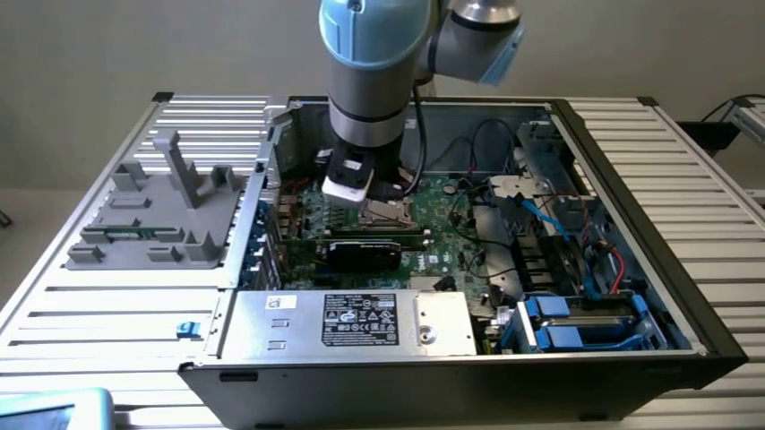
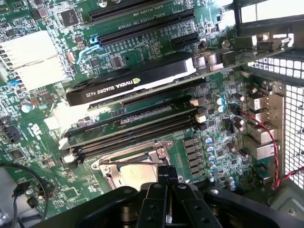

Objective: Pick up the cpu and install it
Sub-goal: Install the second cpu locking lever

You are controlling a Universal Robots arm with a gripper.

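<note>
Black gripper (image 2: 167, 183), fingers closed with nothing visibly held, hangs over one metal-framed socket (image 2: 130, 166).

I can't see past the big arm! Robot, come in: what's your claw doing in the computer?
Black gripper shut, low over the metal-framed square socket on the green motherboard. It holds no silver cpu. Black graphics card nearby, clear.
</note>
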